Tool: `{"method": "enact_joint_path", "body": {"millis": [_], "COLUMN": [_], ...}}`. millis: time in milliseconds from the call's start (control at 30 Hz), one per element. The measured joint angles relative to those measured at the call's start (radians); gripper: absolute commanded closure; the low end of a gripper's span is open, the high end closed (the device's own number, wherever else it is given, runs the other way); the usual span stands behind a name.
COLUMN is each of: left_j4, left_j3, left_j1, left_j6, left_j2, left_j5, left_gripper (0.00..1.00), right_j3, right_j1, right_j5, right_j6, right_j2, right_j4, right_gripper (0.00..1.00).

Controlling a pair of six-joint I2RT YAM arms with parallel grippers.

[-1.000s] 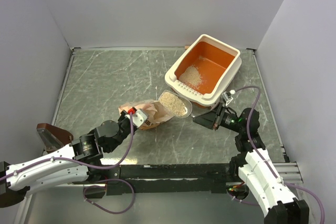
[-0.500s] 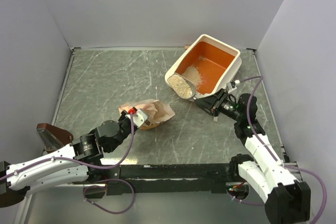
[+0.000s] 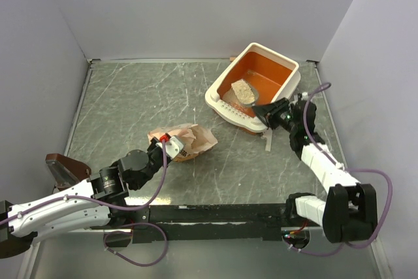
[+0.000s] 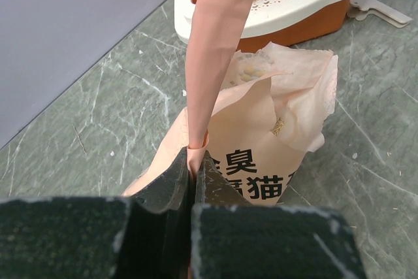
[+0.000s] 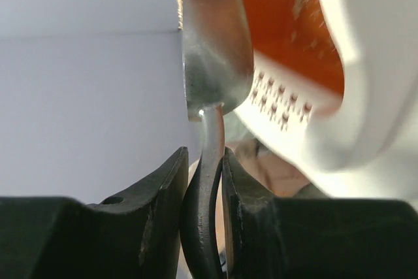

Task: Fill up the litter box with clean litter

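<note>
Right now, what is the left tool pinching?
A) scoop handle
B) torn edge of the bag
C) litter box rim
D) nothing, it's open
B: in the left wrist view the left tool is shut on a strip of paper that rises from the bag.

The large rectangular litter box (image 3: 271, 73) is smooth, faintly glossy plastic, orange inside, cream-white at the rim. The clean litter (image 3: 244, 89) is pale, grainy granules. The small grey metal scoop (image 5: 215, 37) has a satin sheen. The pink-orange printed paper bag (image 4: 261, 142) is matt and creased. The grey veined tabletop (image 4: 117, 96) looks like smooth stone.
</note>
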Motion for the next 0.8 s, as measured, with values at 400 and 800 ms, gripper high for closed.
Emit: {"method": "enact_joint_path", "body": {"millis": [400,800], "left_j4": [0.0,-0.002], "left_j3": [0.0,0.0], "left_j1": [0.0,0.0], "left_j6": [0.0,-0.003], "left_j2": [0.0,-0.002], "left_j5": [-0.009,-0.016], "left_gripper": [0.99,0.99], "right_j3": [0.583,0.848], "right_j1": [-0.006,0.04], "right_j5": [0.259,0.498], "right_j6": [-0.378,-0.72], "right_j2": [0.222,0.446], "right_j4": [-0.537,-0.925], "right_gripper": [1.0,1.0]}}
